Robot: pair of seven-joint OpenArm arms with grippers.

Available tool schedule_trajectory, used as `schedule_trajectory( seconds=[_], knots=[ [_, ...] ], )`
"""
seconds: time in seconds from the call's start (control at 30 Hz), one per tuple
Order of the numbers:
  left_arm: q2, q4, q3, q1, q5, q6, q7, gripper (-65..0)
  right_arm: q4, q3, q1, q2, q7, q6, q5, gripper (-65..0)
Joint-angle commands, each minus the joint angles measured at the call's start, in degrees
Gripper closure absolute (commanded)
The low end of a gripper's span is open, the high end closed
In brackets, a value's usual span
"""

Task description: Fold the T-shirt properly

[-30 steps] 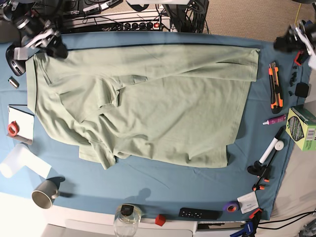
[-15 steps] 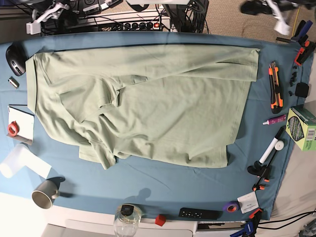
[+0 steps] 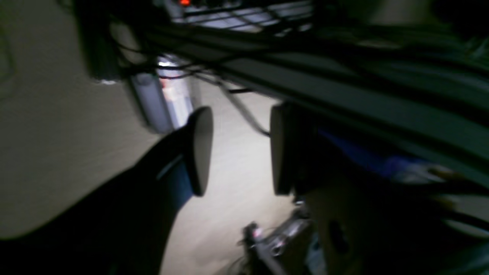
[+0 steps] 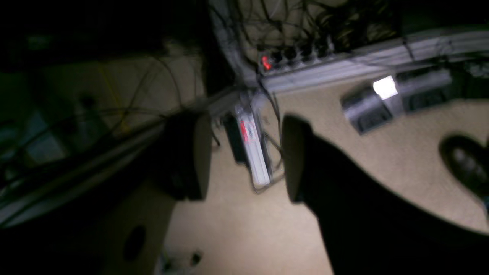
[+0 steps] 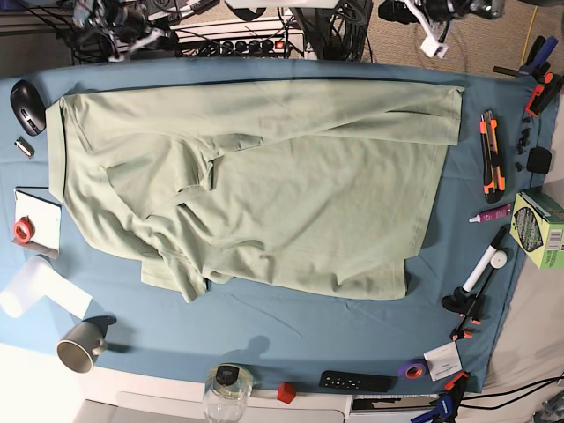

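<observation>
Along the desk's near edge stand a mug at the left and a glass near the middle; neither touches the shirt. The shirt lies flat over most of the desk, its top edge running straight along the far edge, its right side fairly smooth, its left half rumpled with a bunched fold trailing toward the near-left corner.

Both arms are off the cloth, beyond the far edge. The right tool points at the floor past the far-left corner, jaws spread wide and holding nothing. The left tool hangs past the far-right part of the edge, jaws parted with a clear gap and likewise empty.

Judging from this, the step in hand is drawing both arms back from the cloth. To do the next fold well, each tool should come down on a matching corner of one edge, pinch a single layer only, and lift evenly so the cloth does not skew. The rumpled left part probably wants smoothing first, or the fold will trap creases.
</observation>
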Motion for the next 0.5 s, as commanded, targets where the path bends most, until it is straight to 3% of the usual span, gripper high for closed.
schedule_trajectory(
  seconds=[0.0,0.07,0.13,0.27,0.33,0.43,0.47],
  knots=[
    [-0.59,-1.03,0.61,-0.11,2.36,1.05,-2.29,-25.6,-1.73,-0.79,1.31,0.87,1.55,0.45,-1.9,-29.5],
    [-0.59,-4.46,2.34,-1.62,7.82,4.37,-7.61,-25.6,-6.45,-3.26,4.02,0.85,5.68,-1.33,-8.15,-29.4],
    [-0.46,-8.76,4.63,-3.28,13.16,7.54,-14.01,-25.6,-11.08,-6.58,6.34,0.85,10.62,-7.69,-13.64,-29.4],
    [1.03,-20.98,10.19,-8.33,25.38,19.78,-26.82,-25.5,-20.02,-13.6,10.67,0.15,17.9,-21.31,-21.35,-29.4],
    [2.32,-27.96,12.79,-11.65,28.22,23.91,-29.33,-25.6,-23.78,-16.09,12.7,-0.63,18.05,-25.73,-21.66,-29.4],
    [4.92,-36.81,15.28,-16.41,29.07,27.1,-30.21,-25.5,-26.77,-17.44,14.29,-2.54,17.9,-30.53,-21.68,-29.0],
    [5.97,-39.08,15.56,-17.75,29.51,28.22,-30.18,-25.5,-27.02,-17.44,14.38,-3.37,17.88,-32.06,-21.68,-25.8]
  ],
)
